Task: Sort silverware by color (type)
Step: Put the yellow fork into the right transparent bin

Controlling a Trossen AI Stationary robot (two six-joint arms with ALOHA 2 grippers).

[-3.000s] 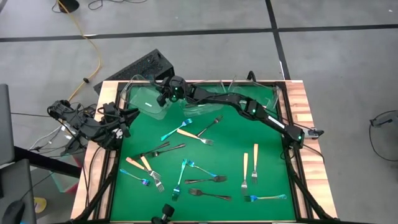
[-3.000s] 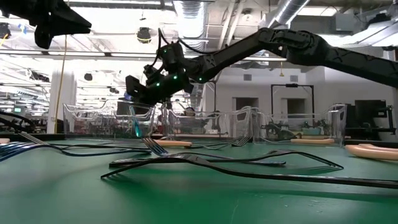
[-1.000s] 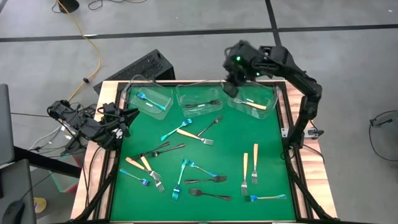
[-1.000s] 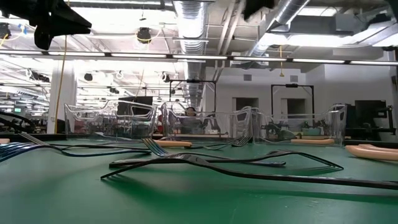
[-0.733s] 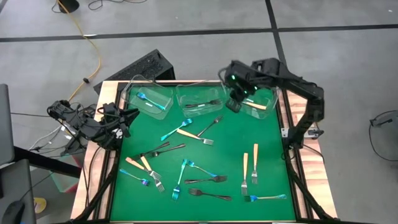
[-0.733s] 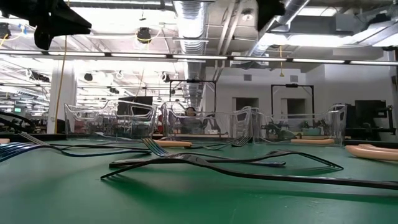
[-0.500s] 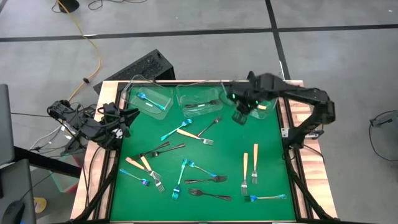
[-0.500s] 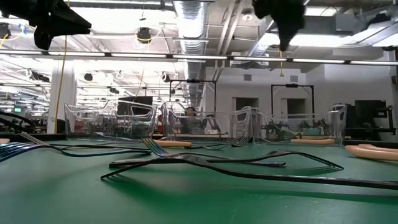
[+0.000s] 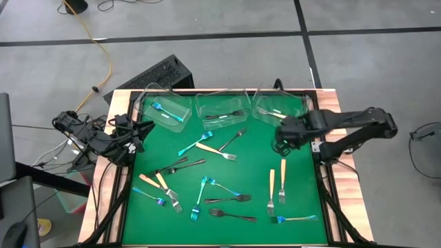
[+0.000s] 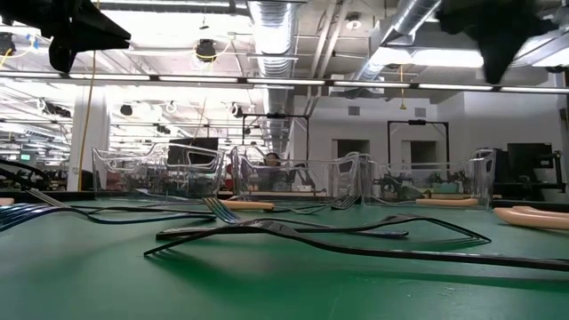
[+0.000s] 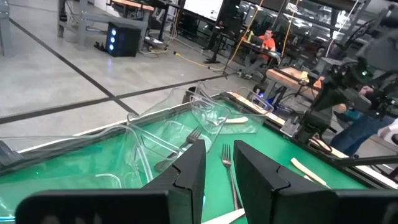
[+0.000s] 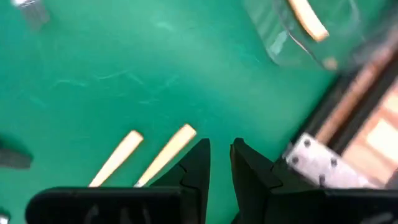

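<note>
While the left arm is held folded high along the left edge of the worktop (image 9: 248, 169), its tool (image 11: 221, 169) aims across the mat toward the far corner, the two fingers standing a narrow slit apart with nothing between them. Nearest the front edge, a blue fork (image 9: 295, 219) lies crosswise, tines to the left, and a dark fork (image 9: 231, 215) lies beside it, also roughly crosswise. A little farther in, a second blue fork (image 9: 199, 200) runs front to back. On the right half, two cream-handled forks (image 9: 271, 189) lie side by side, long axes front to back, tines toward the front and handles toward the far edge. On the left half, another pair of cream forks (image 9: 155, 184) lies slanted, with two dark forks (image 9: 180, 165) just beyond them. The right arm reaches in from the right edge, elbow bent and forearm running leftward, and its tool (image 9: 281, 143) hangs above the mat just beyond the handle ends of the two cream-handled forks, pointing down; its fingers are slightly spread and grip nothing. Past the middle, a blue fork (image 9: 194, 143), a cream fork (image 9: 215, 150) and a dark fork (image 9: 233, 140) lie in a slanted cluster. Along the far edge stand three clear tubs: the left tub (image 9: 148, 103) holds a blue fork (image 9: 160, 108), the middle tub (image 9: 201, 103) a dark one (image 9: 231, 114), and the right tub (image 9: 300, 103) a cream one (image 9: 274, 111).
</note>
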